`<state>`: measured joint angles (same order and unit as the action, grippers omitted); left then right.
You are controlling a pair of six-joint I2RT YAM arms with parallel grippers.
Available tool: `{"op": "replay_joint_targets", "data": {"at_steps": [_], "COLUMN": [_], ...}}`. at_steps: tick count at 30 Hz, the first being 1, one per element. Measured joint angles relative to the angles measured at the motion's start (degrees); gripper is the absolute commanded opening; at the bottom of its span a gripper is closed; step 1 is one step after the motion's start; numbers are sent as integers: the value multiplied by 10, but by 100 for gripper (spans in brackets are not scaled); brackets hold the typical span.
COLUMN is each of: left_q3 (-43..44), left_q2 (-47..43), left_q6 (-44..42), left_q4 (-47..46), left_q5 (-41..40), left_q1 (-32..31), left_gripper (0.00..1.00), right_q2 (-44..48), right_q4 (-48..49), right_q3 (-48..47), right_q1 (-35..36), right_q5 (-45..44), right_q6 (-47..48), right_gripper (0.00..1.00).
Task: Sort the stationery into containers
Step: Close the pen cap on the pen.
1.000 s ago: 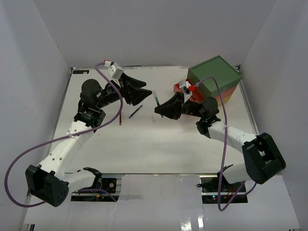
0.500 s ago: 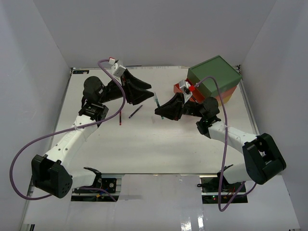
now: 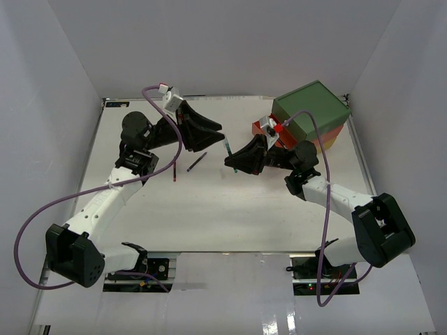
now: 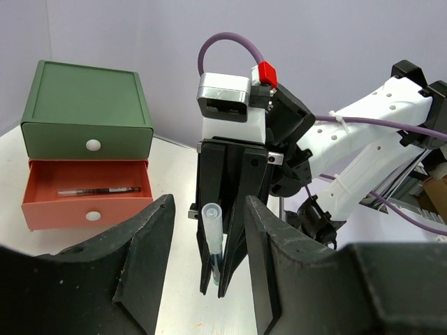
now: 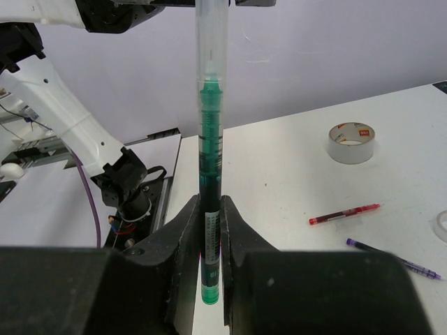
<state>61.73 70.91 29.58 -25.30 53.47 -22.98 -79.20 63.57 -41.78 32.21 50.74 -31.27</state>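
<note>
Thin clear plastic green-ink pen (image 5: 211,105) looks light, stiff, slick; right tool (image 5: 209,230) clenched on its lower barrel; left tool (image 4: 209,216) released, jaws flanking its clear top, likely best hold.

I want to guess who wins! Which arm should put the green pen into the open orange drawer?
Probably right. The right gripper is shut on the clear-barrelled green-ink pen, close beside the small three-drawer chest whose orange-red drawer is open. The left gripper is open, holding nothing.
</note>
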Motion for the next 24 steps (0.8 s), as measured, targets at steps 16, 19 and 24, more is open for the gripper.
{"op": "replay_joint_targets", "data": {"at_steps": [16, 19, 24], "left_q3": [0, 1, 2], "left_q2": [12, 18, 21], "left_q6": [-12, -13, -17], "left_q4": [42, 43, 48], "left_q5": [-76, -81, -86], "left_q1": [-54, -60, -68], "left_gripper": [40, 38, 35], "right_q2": [0, 0, 0], "right_q4": [-5, -6, -6], "right_q3": [0, 0, 0], "right_q1": [0, 0, 0], "right_q5": [-9, -10, -11], "right_q6": [4, 7, 11], "right_gripper": [8, 8, 8]}}
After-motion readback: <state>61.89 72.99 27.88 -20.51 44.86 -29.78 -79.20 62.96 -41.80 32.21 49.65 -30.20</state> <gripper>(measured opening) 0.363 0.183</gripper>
